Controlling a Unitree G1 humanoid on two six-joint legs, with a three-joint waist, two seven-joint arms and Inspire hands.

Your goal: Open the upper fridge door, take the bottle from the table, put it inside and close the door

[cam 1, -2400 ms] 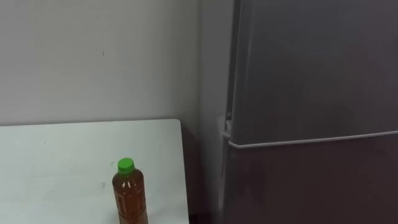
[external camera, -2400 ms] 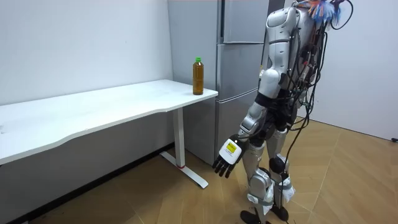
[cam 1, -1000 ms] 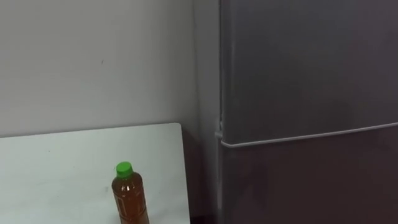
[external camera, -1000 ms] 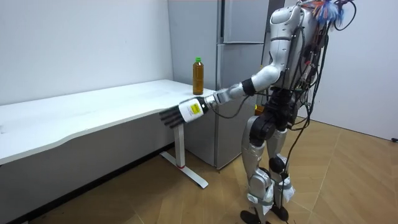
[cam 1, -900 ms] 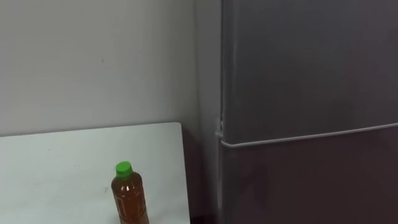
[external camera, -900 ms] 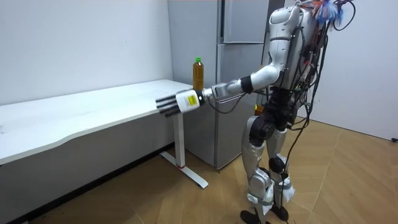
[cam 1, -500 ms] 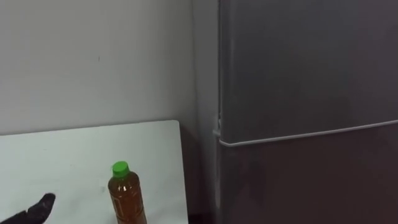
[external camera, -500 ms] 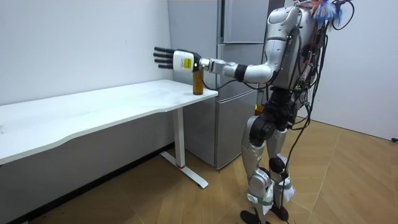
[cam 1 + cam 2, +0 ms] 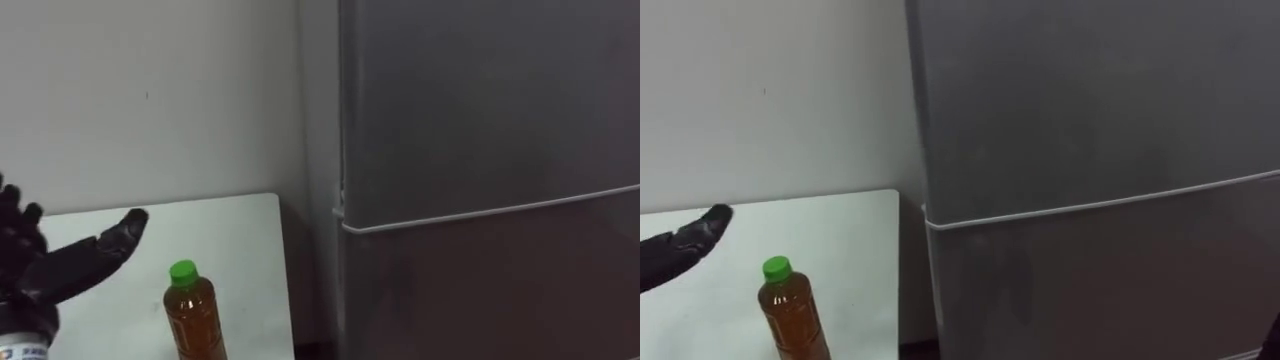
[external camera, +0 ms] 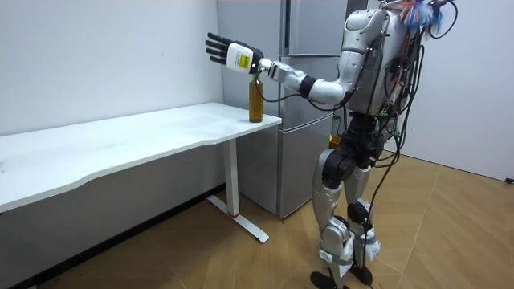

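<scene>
1. The task is at its very start. The clear plastic bottle [image 9: 191, 322] of amber-brown liquid stands upright on the white rectangular desk [image 9: 235, 235], close to the desk's end edge beside the fridge, and nothing touches it.
2. The robot stands facing the tall grey three-door fridge [image 9: 480, 150], just off that end of the desk, with its left arm stretched out over the desk.
3. The left hand [image 9: 55, 272] hovers above and just beside the bottle, on the side away from the fridge. Its fingers [image 9: 30, 235] are straight and spread, with the thumb held apart, and they hold nothing.
4. Everything is left to do, I judge: bring the hand down, close it round the bottle, lift it, open the upper door [image 9: 490, 90], set the bottle inside and shut the door again.
5. Containers:
   - The bottle is sealed with a round green screw cap [image 9: 183, 271], and the liquid reaches up into its shoulder, so it looks nearly full.
   - The three doors all sit flush and closed, so what is in the fridge cannot be told.
</scene>
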